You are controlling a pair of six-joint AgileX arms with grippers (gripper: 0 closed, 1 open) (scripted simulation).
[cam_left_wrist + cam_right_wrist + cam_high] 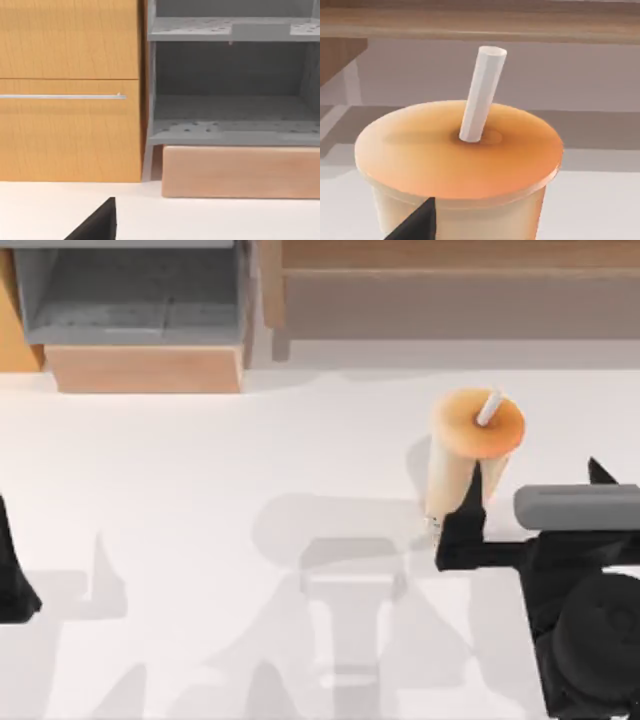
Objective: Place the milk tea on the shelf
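milk tea (470,455) upright, straw (489,408) up

milk tea (470,455) on table (200,500), right half | shelf (450,290) behind it | box (140,315) left of shelf

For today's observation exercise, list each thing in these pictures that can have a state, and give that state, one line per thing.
Milk tea: upright on the table, lid on, straw in, not yet on the shelf.
Shelf: top plank bare where visible.
Grey-lined box: open-fronted, nothing visible inside.
Right claw: at the base of the milk tea; grip unclear.
Left arm: parked at the table's left edge.
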